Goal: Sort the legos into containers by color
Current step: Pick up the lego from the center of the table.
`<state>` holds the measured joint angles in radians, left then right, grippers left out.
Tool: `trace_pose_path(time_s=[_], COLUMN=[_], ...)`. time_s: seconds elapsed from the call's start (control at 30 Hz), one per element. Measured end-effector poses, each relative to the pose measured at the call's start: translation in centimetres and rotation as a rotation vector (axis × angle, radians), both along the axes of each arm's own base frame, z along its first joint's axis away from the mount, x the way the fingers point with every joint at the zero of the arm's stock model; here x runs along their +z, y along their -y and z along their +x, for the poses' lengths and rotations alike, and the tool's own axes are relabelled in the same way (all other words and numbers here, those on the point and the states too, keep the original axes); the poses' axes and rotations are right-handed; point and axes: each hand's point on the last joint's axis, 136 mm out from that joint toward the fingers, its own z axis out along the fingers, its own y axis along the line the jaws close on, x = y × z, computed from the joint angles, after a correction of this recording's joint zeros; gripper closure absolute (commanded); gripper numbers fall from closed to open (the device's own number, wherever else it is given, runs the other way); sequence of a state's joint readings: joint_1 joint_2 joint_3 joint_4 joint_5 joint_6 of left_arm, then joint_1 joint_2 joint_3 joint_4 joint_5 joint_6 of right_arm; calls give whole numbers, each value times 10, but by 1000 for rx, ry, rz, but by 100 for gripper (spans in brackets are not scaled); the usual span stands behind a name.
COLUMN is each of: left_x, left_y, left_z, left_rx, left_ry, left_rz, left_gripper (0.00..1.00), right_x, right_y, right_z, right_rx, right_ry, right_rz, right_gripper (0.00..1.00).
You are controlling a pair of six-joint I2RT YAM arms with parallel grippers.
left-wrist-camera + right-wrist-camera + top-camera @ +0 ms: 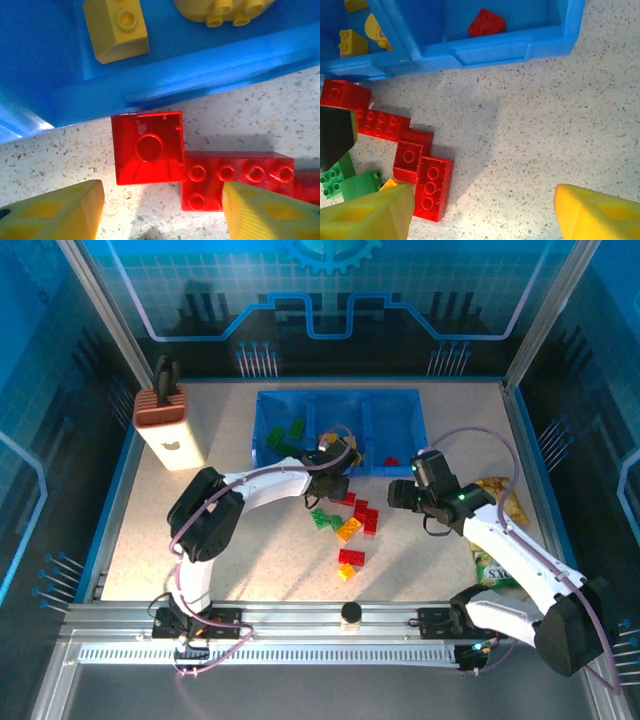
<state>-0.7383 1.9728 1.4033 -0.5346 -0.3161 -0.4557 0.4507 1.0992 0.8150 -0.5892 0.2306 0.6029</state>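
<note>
A: Looking at the left claw [162,216] first: how wide is it?

B: Spread, with nothing between its fingers [55,212]. It hangs close over the table [270,560] at the tray's [210,70] near wall, by the middle compartment.

A: What lies under it?

B: A square red brick [148,148], hollow side up, with one edge touching the tray wall. Touching its right side is a long red brick [237,179], studs up, its long axis parallel to that wall.

A: And inside the tray?

B: Green bricks [285,435] are in the left compartment and yellow bricks [116,29] in the middle. One red brick [486,22] sits in the right compartment, near its near wall.

A: The loose ones?

B: They lie mid-table, just off the tray's near wall: greens [322,518], an orange [349,530] and reds [365,515]. A red-and-yellow pair [350,560] lies closer to the table's near edge.

A: And the right claw [482,215]?

B: Spread as well, and empty. It is over bare table to the right of the pile, before the right compartment. By its left finger [367,215] lies a red brick [432,187], hollow side up, its long axis pointing roughly at the tray wall, slightly tilted.
</note>
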Motion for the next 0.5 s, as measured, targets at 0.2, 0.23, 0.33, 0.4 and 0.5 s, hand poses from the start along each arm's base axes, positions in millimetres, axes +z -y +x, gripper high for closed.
trace_pose_path(time_s=[0.2, 0.23, 0.33, 0.4, 0.5], left_x=[-1, 0, 0, -2, -7], left_y=[-2, -1, 0, -2, -5], left_z=[6, 8, 14, 19, 25], left_rx=[-1, 1, 2, 6, 6], left_ry=[-3, 1, 5, 1, -6], left_rz=[25, 21, 15, 13, 23], left_gripper=[36, 38, 44, 48, 58], right_x=[-4, -5, -8, -10, -11], right_y=[-1, -1, -1, 0, 1], right_z=[0, 0, -2, -5, -7], right_rx=[-4, -5, -12, -15, -17], right_ry=[-3, -2, -3, -8, -8], right_rz=[12, 13, 19, 23, 25], right_gripper=[26, 26, 27, 27, 27])
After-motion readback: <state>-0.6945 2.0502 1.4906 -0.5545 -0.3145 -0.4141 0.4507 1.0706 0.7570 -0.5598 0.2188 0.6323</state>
